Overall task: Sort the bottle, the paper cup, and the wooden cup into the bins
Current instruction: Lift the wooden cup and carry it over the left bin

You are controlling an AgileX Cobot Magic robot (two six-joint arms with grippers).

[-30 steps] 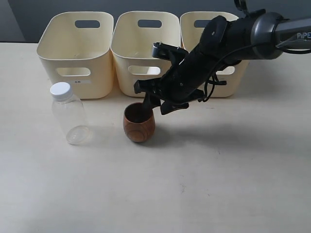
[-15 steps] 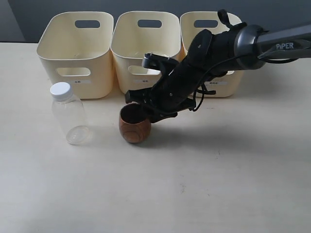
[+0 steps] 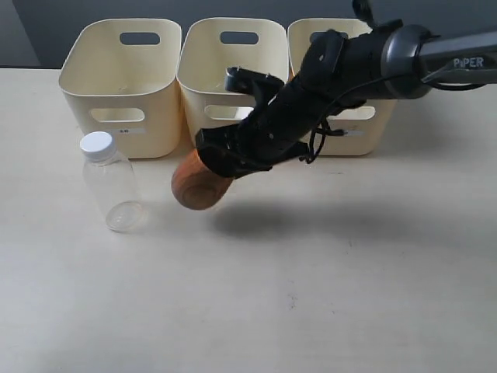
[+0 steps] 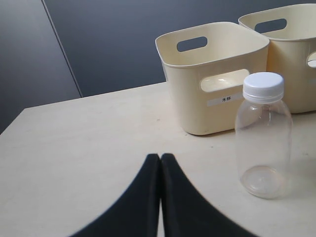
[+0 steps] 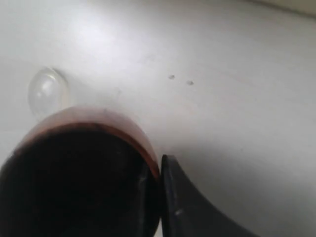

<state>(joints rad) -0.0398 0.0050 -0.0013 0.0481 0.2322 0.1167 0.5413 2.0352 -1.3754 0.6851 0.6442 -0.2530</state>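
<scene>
My right gripper (image 3: 221,159) is shut on the rim of the brown wooden cup (image 3: 196,183), which hangs tilted above the table in front of the left and middle bins. In the right wrist view one finger (image 5: 185,207) presses the outside of the wooden cup's rim (image 5: 118,131), the other sits inside its dark hollow. The clear bottle (image 3: 110,183) with a white cap stands upright left of the cup, also as bottle (image 4: 262,133). Three cream bins (image 3: 123,89) (image 3: 225,85) (image 3: 353,109) line the back. My left gripper (image 4: 161,159) is shut and holds nothing. The paper cup is out of view.
The left bin (image 4: 212,79) stands just behind the bottle in the left wrist view, with a small label on its front. A dark wall runs behind the bins. The right arm (image 3: 365,58) reaches across in front of the middle and right bins.
The right gripper closed on the wooden cup's rim and lifted it off the table, tilting it and carrying it left toward the bottle. Bottle and bins stayed put.
</scene>
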